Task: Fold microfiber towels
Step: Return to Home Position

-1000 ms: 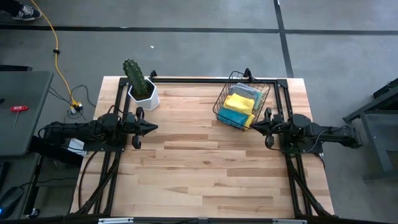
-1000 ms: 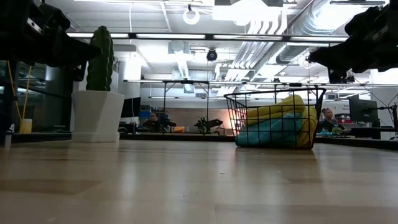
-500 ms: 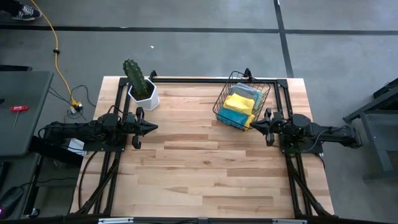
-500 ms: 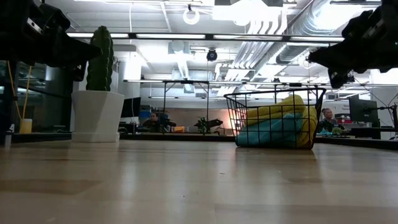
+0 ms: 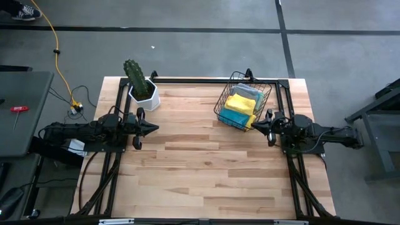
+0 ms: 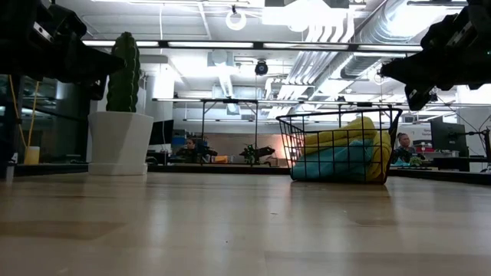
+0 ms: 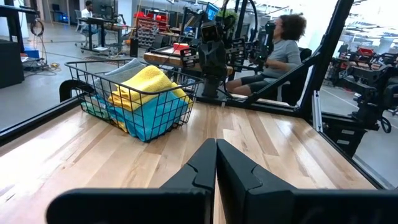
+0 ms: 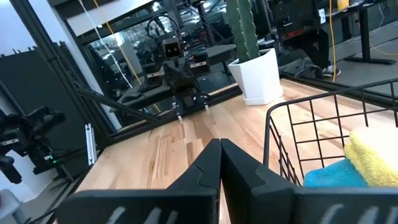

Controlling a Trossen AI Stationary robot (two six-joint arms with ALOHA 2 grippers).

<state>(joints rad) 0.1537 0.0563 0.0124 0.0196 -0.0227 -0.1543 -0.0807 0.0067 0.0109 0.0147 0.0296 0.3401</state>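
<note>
The microfiber towels lie piled in a black wire basket (image 5: 245, 101) at the table's far right: yellow (image 5: 240, 103) on top, teal (image 5: 234, 117) below, grey (image 5: 248, 89) at the far side. In the low view the yellow towel (image 6: 345, 132) and the teal towel (image 6: 337, 162) show through the wires. My left gripper (image 5: 156, 128) hovers level at the table's left, shut, pointing right. My right gripper (image 5: 254, 127) hovers level at the right, shut, its tips just near-side of the basket. Both wrist views show the shut fingers of the left (image 7: 216, 146) and right (image 8: 220, 144) grippers holding nothing.
A cactus in a white pot (image 5: 141, 89) stands at the far left. Black frame rails (image 5: 187, 80) run along the far edge and down both sides. Bare wood (image 5: 200, 156) lies between the arms. A seated person (image 7: 281, 46) shows beyond the table.
My right gripper has rolled a little about the line it points along, staying in place and shut. The towels and the basket have not moved.
</note>
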